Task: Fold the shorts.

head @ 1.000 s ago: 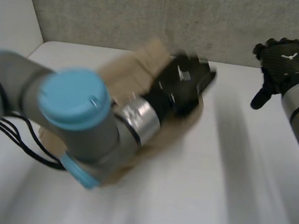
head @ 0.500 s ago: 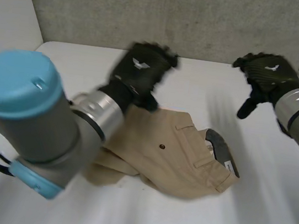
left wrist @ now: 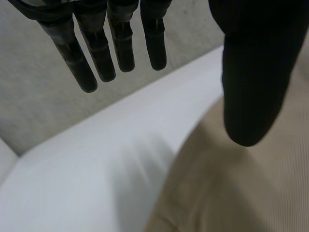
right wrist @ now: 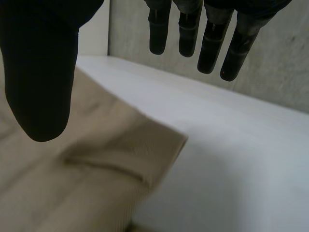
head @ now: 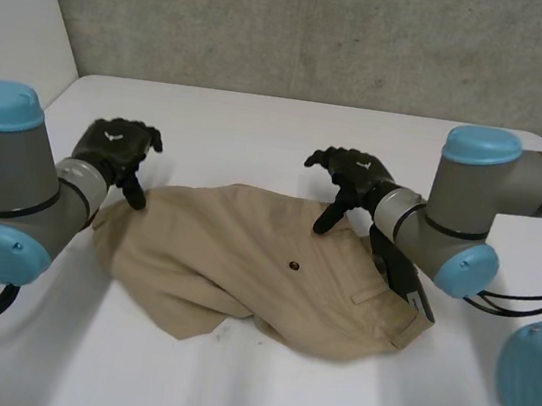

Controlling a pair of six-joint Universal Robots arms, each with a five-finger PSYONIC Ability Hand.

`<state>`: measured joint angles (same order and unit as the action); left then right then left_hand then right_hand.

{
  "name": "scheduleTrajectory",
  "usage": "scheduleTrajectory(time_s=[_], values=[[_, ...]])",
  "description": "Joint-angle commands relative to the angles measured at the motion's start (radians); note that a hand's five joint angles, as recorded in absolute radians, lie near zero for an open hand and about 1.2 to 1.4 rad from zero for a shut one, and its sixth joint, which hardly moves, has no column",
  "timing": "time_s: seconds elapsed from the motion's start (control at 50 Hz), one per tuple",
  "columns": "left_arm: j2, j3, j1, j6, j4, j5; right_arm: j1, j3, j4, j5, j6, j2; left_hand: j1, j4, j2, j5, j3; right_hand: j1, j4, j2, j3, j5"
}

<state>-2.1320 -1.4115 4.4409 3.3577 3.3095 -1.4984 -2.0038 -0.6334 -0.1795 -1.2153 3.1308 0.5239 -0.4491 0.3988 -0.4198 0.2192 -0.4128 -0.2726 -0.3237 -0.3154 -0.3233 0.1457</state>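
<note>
The shorts (head: 261, 272) lie rumpled on the white table (head: 262, 121), not yet folded. The left hand (head: 117, 151) hangs over one far edge, thumb above the cloth, fingers (left wrist: 96, 53) straight, apart from the thumb and out past the edge, gripping nothing. The right hand (head: 351, 174) is the same near the waistband, its fingers (right wrist: 212, 43) beyond the cloth's corner. I'd say they're about to take hold; next, pinch both edges. A white tag (head: 417, 302) sits inside the waistband, too small to read.
</note>
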Motion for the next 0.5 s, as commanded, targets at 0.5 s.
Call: scheduleTrajectory(time_s=[0.5], values=[[-0.077, 0.479, -0.052, 0.163, -0.010, 0.044, -0.007, 0.187, 0.308, -0.279, -0.322, 0.117, -0.947, 0.997, -0.976, 1.002, -0.983, -1.124, -1.073, -1.081, -1.073, 1.076]])
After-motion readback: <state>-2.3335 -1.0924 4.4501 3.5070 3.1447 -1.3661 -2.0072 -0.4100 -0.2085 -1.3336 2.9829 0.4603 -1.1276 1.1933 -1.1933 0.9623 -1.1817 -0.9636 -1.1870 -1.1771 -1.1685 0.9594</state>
